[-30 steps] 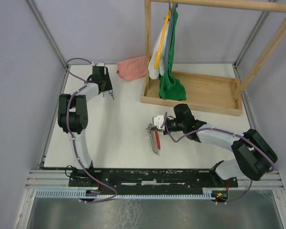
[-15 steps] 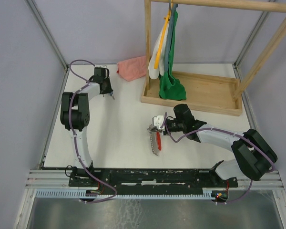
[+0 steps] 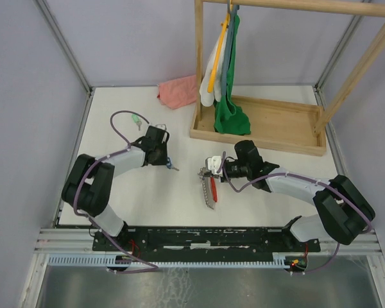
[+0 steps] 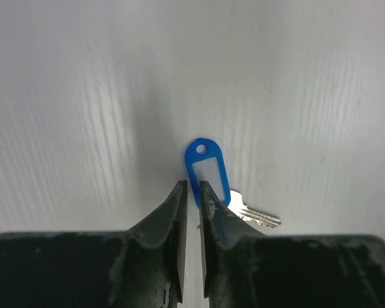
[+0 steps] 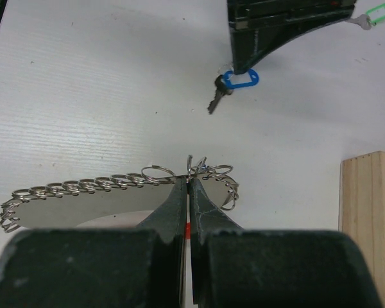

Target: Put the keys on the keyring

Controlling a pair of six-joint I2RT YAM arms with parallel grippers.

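My left gripper (image 4: 193, 186) is shut on the edge of the blue key (image 4: 206, 170); its silver blade (image 4: 256, 217) sticks out to the right. From above, that gripper (image 3: 167, 162) is left of centre, and the blue key (image 3: 171, 166) is a short gap from the keyring. The light green key (image 3: 136, 119) lies alone at the back left. My right gripper (image 5: 189, 180) is shut on the keyring (image 5: 208, 172), whose chain of rings (image 5: 77, 187) trails left. From above, the keyring's chain and red strap (image 3: 211, 190) hang toward the near edge.
A pink cloth (image 3: 178, 92) lies at the back. A wooden rack (image 3: 256, 126) with hanging garments (image 3: 225, 61) fills the back right, and its base corner (image 5: 369, 192) is close behind my right gripper.
My left gripper has closed on the blue key and carried it from the back left corner toward the middle, near the keyring. The green key stays behind. The right arm has held still.
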